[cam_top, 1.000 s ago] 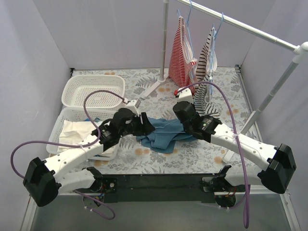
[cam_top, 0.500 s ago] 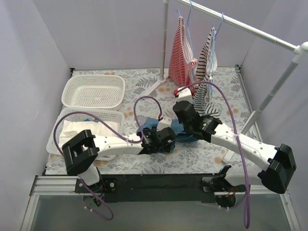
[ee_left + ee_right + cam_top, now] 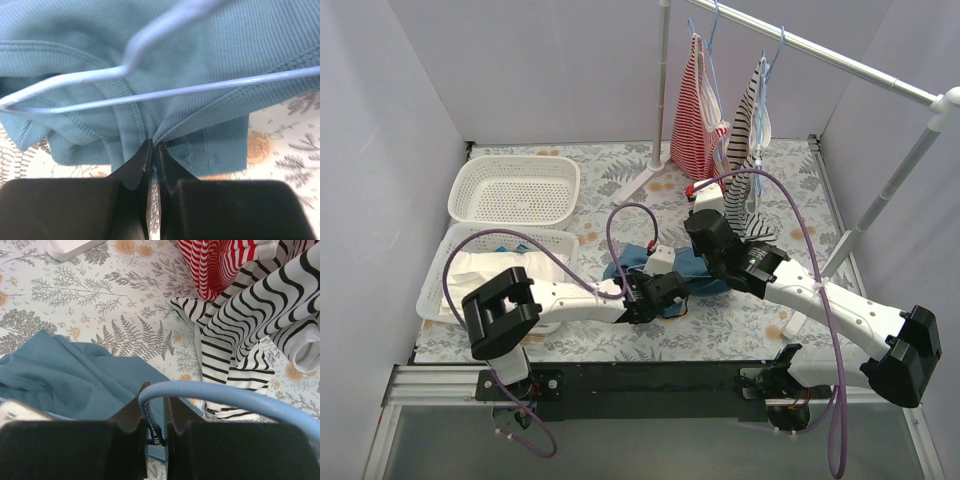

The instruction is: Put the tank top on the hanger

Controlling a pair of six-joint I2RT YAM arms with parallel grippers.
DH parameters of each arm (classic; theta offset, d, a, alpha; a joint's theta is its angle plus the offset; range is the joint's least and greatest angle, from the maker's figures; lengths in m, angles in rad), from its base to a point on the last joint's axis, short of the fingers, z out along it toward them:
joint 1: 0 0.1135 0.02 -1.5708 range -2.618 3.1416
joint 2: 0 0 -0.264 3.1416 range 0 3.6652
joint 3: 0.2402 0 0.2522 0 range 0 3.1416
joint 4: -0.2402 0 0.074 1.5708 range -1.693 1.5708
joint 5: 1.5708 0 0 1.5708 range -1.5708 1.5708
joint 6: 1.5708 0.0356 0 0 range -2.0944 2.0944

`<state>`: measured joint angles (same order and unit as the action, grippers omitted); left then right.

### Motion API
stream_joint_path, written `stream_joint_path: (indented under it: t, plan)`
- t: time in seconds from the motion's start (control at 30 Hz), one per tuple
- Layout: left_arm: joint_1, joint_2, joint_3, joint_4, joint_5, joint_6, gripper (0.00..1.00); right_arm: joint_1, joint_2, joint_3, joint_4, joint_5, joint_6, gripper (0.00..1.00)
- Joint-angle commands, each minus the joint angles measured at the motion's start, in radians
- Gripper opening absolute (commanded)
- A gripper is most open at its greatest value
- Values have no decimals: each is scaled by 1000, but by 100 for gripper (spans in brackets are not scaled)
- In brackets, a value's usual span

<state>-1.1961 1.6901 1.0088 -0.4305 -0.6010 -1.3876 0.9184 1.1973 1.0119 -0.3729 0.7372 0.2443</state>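
The teal tank top [image 3: 632,258] lies crumpled on the floral table at mid-centre. In the left wrist view its ribbed cloth [image 3: 200,45] fills the frame, and the light-blue wire hanger [image 3: 200,90] lies across it. My left gripper [image 3: 152,145] is shut on a fold at the tank top's near hem, and from above it sits at the cloth's front edge [image 3: 665,290]. My right gripper [image 3: 155,396] is shut on the hanger's hook [image 3: 225,395] just behind the tank top [image 3: 75,380]. From above, the left gripper hides much of the hanger.
Two white baskets stand at the left: the far one [image 3: 515,190] and a near one [image 3: 460,262] holding white cloth. A rack pole [image 3: 820,50] crosses the back right, with a red-striped top [image 3: 698,110] and a black-striped top [image 3: 750,120] hanging close behind my right gripper.
My left arm swung from the tank top's left side round to its near edge, dropped low and closed its jaws on the fabric. The right arm shifted only slightly.
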Motion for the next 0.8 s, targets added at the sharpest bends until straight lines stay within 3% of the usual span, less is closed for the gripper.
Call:
stream_joint_path:
  t: [0.0,0.17,0.33,0.77]
  plan:
    - [56,-160,-74,82,106,5,0,-3,-57,60,-14,7,-7,1]
    - [260,-381,-206,179,358,18,0,-3,-90,74,-20,-4,-22,1]
    - [409,-446,-216,170,521,50,0,-3,-111,88,-18,-24,-42,1]
    - [544,-515,-153,87,642,110,0,-3,-134,70,-18,8,-59,1]
